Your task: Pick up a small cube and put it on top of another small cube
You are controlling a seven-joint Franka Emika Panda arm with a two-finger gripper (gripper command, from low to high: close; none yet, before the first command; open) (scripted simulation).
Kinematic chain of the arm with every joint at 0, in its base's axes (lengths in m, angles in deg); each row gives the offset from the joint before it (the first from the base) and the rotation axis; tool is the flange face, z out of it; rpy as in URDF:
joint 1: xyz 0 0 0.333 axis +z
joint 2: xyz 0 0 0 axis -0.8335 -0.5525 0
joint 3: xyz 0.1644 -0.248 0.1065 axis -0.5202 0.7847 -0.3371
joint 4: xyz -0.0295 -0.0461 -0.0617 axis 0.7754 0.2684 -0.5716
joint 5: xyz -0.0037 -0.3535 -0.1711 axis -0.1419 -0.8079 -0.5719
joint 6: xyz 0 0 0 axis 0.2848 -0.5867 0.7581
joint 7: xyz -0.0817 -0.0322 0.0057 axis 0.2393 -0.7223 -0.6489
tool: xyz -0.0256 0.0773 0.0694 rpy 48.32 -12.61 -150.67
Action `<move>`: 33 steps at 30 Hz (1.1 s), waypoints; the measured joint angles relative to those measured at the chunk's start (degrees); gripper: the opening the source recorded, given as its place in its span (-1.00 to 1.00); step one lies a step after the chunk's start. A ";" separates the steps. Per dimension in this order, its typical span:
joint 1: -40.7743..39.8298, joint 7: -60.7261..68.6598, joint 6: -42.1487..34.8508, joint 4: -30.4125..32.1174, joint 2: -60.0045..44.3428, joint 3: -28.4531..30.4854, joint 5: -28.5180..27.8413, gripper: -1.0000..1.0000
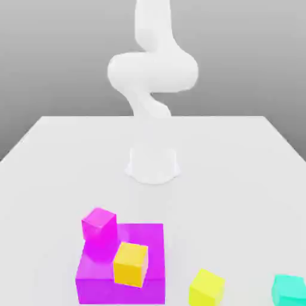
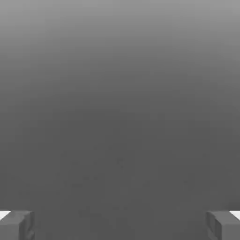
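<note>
The small teal cube (image 1: 290, 290) sits on the white table at the near right corner of the exterior view. A yellow cube (image 1: 206, 288) rests on the table to its left. Another yellow cube (image 1: 131, 263) and a small magenta cube (image 1: 98, 225) stand on top of the big magenta block (image 1: 148, 239). In the hand view my gripper (image 2: 120, 225) is open, its two grey fingertips (image 2: 16, 225) far apart with nothing between them, facing a plain grey background. The white arm (image 1: 152, 69) rises from its base at the table's middle.
The arm's round base (image 1: 153, 162) stands mid-table. The white table (image 1: 239, 179) stretches wide behind and beside the blocks, and its far edge runs across the exterior view behind the arm.
</note>
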 joint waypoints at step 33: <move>22.82 47.05 20.07 -5.84 -68.09 -2.98 -2.87 0.00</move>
